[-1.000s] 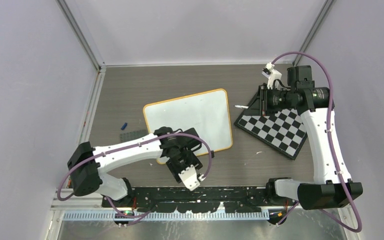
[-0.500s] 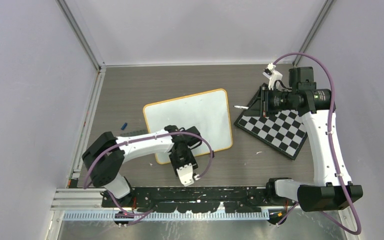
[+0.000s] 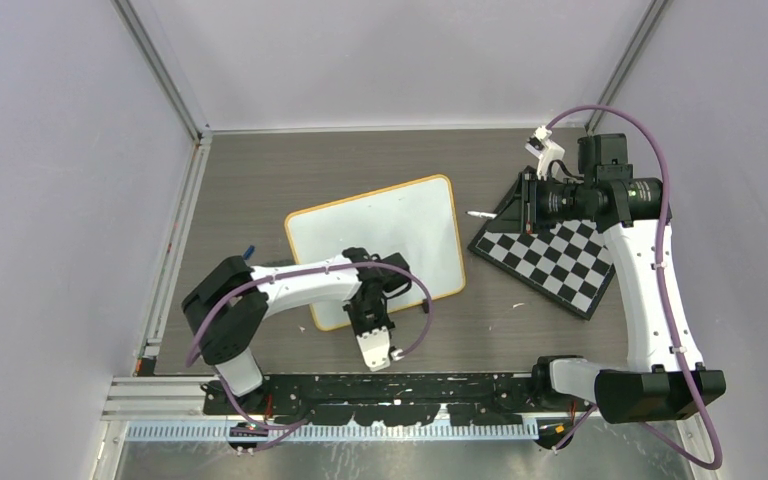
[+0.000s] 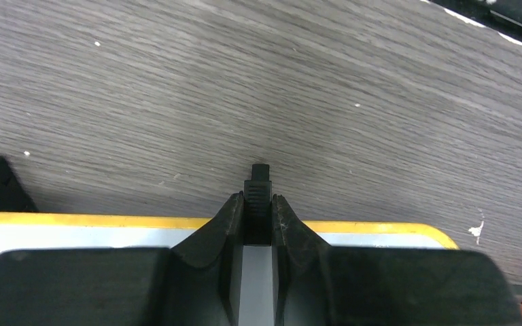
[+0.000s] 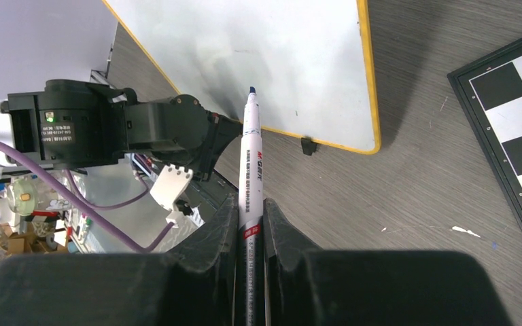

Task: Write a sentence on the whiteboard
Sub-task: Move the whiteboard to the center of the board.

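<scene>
The whiteboard (image 3: 390, 235), white with an orange-yellow frame, lies flat in the middle of the table, and its writing surface is blank. My left gripper (image 3: 368, 318) is at its near edge. In the left wrist view that left gripper (image 4: 258, 200) is shut on a black clip foot (image 4: 258, 178) that sticks out past the yellow frame (image 4: 75, 219). My right gripper (image 3: 526, 203) hovers to the right of the board. It is shut on a white marker (image 5: 250, 170), whose uncapped dark tip points toward the whiteboard (image 5: 258, 54).
A black-and-white checkered board (image 3: 558, 255) lies under the right arm, right of the whiteboard. A small blue piece (image 3: 250, 248) sits on the table at the left. A second black clip foot (image 5: 306, 145) shows at the whiteboard's near edge. Side walls enclose the table.
My left gripper has swung in over the whiteboard's near edge and shut on the black clip foot. The left arm's elbow moved right. The right arm and marker stayed still.
</scene>
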Robot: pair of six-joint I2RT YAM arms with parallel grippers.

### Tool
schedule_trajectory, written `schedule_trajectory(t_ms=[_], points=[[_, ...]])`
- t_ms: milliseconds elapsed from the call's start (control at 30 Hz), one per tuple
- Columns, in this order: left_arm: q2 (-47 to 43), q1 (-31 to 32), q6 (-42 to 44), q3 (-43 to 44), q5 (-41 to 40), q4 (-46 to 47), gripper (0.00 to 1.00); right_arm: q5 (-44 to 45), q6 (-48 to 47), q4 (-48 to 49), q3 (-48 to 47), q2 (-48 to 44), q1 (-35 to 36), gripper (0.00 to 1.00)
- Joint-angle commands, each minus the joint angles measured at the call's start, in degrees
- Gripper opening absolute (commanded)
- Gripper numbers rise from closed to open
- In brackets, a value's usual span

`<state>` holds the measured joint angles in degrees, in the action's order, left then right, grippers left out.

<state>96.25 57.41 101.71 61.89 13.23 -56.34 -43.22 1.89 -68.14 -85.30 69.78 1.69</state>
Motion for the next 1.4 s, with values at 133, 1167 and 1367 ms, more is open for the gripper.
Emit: schedule_trajectory(t_ms=[133,1167,1367], points=[[6.60,4.44,-6.67,11.77,1.96,0.84,0.00,-1.03,0.52,1.15,-0.82,0.13,-0.40,0.00],[18.30,14.88,-30.09,34.43,-2.88,-9.43,0.50,2.17,1.02,-0.66,-6.60,0.37,-5.69,0.00],[11.65,19.66,-39.20,34.71,-1.15,-11.89,0.69,4.09,0.29,-0.98,-11.42,2.01,-6.22,0.00]])
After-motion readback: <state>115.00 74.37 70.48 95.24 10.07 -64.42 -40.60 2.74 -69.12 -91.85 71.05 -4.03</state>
